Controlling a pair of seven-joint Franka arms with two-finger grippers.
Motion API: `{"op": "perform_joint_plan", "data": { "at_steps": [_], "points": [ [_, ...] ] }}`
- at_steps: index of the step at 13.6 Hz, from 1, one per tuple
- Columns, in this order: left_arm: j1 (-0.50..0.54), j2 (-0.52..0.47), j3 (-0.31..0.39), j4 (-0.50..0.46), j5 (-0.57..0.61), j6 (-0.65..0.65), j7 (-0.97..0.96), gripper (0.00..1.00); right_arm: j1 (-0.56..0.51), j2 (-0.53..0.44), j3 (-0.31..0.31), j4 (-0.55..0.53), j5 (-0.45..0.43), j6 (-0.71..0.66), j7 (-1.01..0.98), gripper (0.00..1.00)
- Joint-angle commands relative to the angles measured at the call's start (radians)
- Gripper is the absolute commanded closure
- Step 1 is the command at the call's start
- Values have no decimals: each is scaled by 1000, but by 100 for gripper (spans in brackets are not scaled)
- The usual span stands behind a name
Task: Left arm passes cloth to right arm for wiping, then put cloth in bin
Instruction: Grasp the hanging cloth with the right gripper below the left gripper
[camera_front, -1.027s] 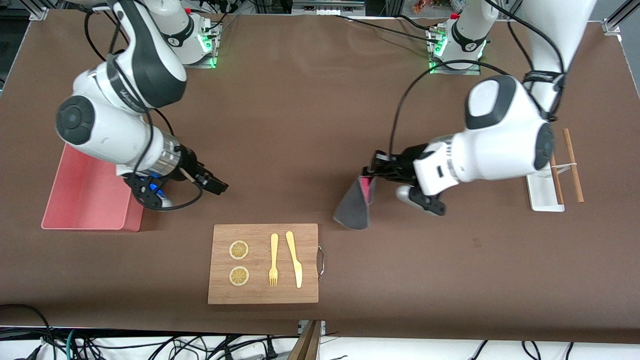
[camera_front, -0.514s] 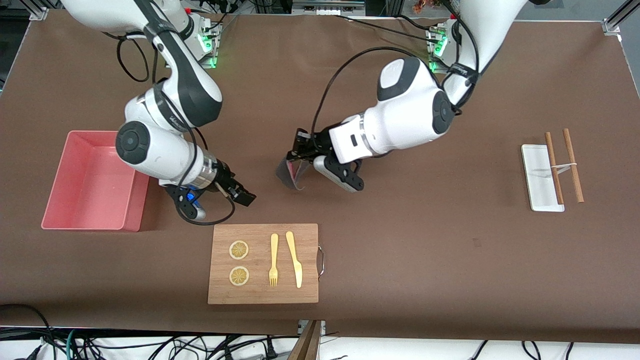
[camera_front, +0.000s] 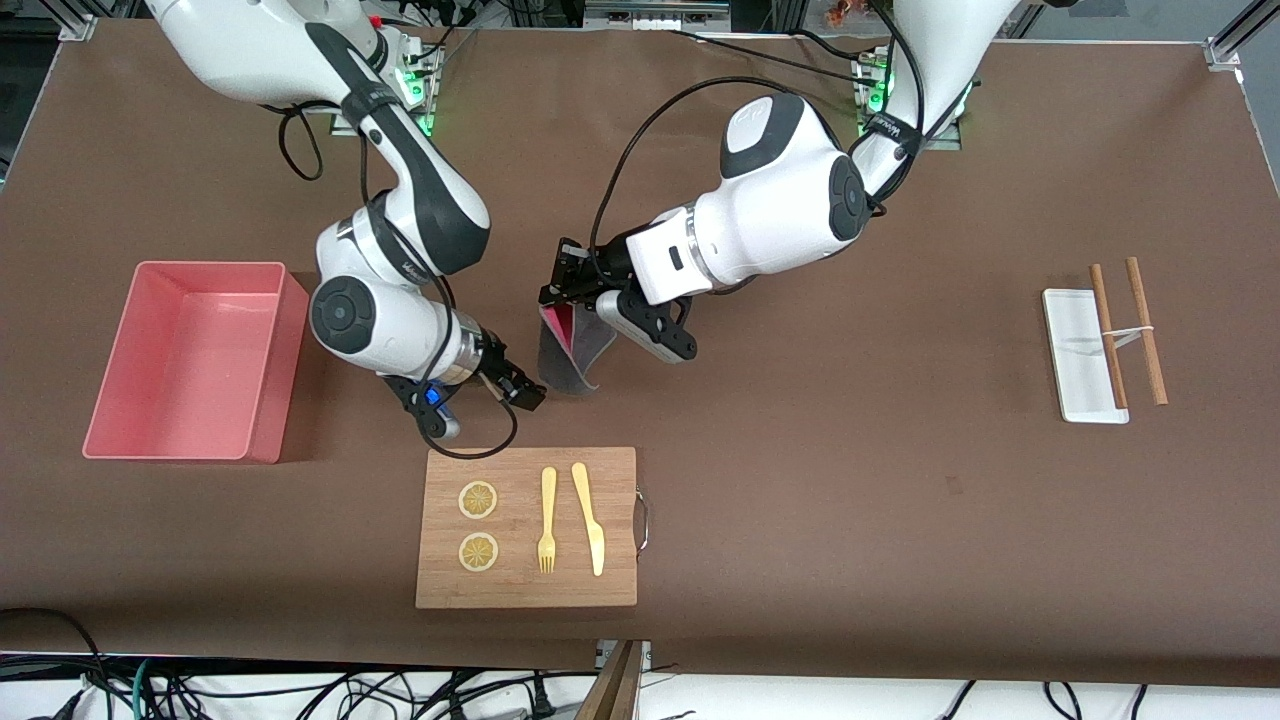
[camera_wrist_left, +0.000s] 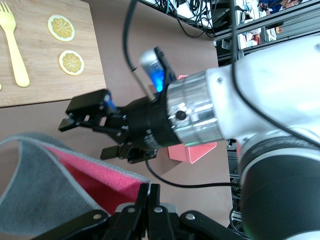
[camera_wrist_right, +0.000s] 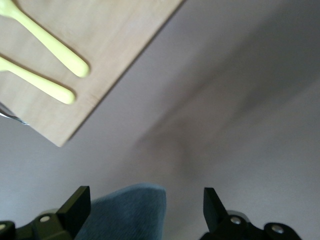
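None of the handover is done: my left end effector grips the cloth above the counter, my right end effector gapes beside it; wiping and bin remain

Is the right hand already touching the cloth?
Apart. In the right wrist view the cloth hangs between the open fingers of the right hand, with table showing on both sides.
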Motion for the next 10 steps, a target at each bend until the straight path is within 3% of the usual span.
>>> {"op": "perform_joint_plan", "data": {
  "at_steps": [1, 6, 7, 10],
  "points": [
    [-11, 4, 7, 11, -24, 9, -4, 100, -4, -12, 20, -43, 15, 23, 35, 0],
    [-13, 3, 7, 14, -26, 9, -6, 100, -4, -5, 27, -63, 108, 16, 40, 1],
    [-13, 1, 7, 14, -26, 9, -6, 100, -4, -5, 33, -78, 134, 20, 40, 14],
    [-13, 1, 7, 14, -26, 9, -6, 100, -4, -3, 33, -86, 164, 9, 32, 83]
  ]
}}
